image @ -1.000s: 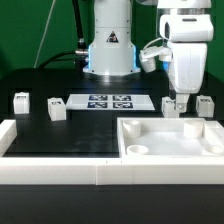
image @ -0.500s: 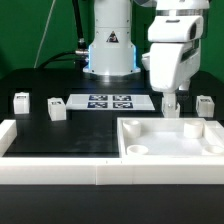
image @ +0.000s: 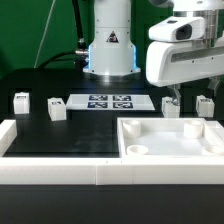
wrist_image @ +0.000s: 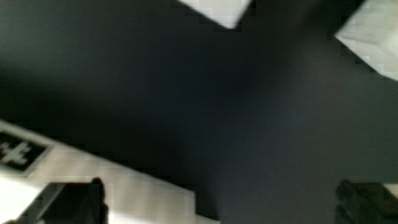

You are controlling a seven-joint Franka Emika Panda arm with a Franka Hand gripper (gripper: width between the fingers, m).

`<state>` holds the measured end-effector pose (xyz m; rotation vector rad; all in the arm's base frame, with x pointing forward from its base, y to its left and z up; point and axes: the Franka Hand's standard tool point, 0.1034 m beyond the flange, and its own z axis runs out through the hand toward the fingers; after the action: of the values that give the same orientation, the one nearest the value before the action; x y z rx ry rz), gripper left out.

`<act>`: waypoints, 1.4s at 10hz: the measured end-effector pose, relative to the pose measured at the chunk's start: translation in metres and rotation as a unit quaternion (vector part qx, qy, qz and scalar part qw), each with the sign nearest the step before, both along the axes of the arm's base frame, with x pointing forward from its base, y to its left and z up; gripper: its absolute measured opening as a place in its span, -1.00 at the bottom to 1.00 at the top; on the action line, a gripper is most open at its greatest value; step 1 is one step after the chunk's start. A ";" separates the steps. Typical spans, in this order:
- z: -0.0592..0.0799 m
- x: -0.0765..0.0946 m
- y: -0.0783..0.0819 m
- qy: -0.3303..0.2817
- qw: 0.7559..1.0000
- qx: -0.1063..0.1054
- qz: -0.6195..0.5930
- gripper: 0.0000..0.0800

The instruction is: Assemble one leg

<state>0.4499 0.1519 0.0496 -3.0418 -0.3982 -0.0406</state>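
Observation:
Four small white legs with tag markers stand on the black table in the exterior view: two at the left (image: 21, 100) (image: 57, 110), one near the middle right (image: 170, 109) and one at the far right (image: 206, 105). My gripper (image: 171, 97) hangs between the middle-right and far-right legs, fingers pointing down. In the wrist view the gripper (wrist_image: 221, 205) is open, its dark fingertips (wrist_image: 71, 202) wide apart with the dark table and part of a white piece between them. It holds nothing.
The large white tray-like piece (image: 170, 150) with round corner recesses lies in front of the gripper. The marker board (image: 110, 101) lies at the middle back. A white rim (image: 50, 165) runs along the front. The robot base (image: 108, 45) stands behind.
The hand has turned about its axis and shifted sideways from the middle-right leg toward the far-right one. The legs and the tray-like piece have not moved.

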 end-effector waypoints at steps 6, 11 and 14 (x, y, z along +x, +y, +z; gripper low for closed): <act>-0.003 -0.011 0.018 0.018 0.983 0.021 -0.181 0.62; -0.004 -0.020 0.016 0.082 0.985 -0.001 -0.154 0.62; -0.004 -0.022 0.017 0.188 0.973 -0.025 -0.135 0.62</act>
<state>0.4279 0.1690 0.0459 -3.0289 0.0425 0.5286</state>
